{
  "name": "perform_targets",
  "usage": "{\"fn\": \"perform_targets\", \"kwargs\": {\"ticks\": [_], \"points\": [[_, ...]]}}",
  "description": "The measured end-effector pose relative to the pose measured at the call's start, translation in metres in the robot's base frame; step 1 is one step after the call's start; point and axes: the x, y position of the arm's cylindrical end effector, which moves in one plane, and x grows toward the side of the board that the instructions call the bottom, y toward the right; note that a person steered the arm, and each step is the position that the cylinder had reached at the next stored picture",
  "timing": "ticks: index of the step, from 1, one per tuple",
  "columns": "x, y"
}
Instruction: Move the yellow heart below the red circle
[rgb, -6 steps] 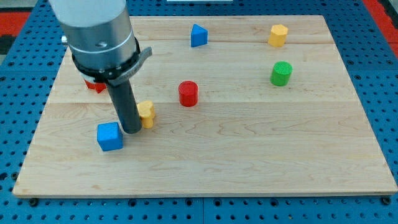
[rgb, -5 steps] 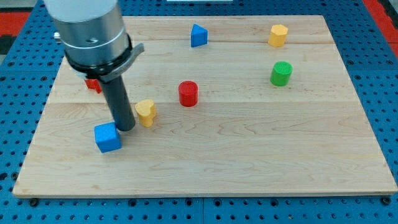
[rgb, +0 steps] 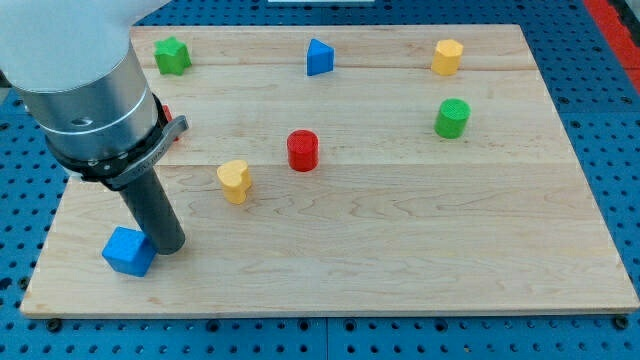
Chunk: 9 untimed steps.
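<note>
At the view's far left, the blue cube (rgb: 128, 250) lies near the bottom-left corner of the wooden board (rgb: 400, 260), and my tip (rgb: 168, 246) sits touching its right side. There is no gripper on this rig: only a bare rod that holds nothing and can only push. The contact suggests the cube is being shoved aside, though it is not a task item.

Above, a green block (rgb: 172, 55) stands near the board's top-left corner, and a sliver of a red block (rgb: 167, 110) shows behind the arm's housing.

Next rightward, the yellow heart (rgb: 234, 181) rests apart from my tip, to the left of and slightly lower than the red circle (rgb: 302, 150); it is not yet below it. To place it, I judge the tip must get round to the heart's left and push right.

Further right stand a blue triangle (rgb: 318, 57), a green cylinder (rgb: 452, 118) and a yellow block (rgb: 447, 57), all undisturbed.

Against the earlier frames: the tip has travelled down and left, away from the heart, carrying the cube with it; the heart has barely shifted.
</note>
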Motion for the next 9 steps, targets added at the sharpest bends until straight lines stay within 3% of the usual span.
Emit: {"fn": "perform_targets", "kwargs": {"ticks": [1, 2, 3, 4, 6, 8, 9], "points": [[-0.031, 0.008], [-0.095, 0.011], [-0.12, 0.053], [-0.081, 0.067], [-0.097, 0.037], [-0.038, 0.021], [-0.006, 0.083]]}}
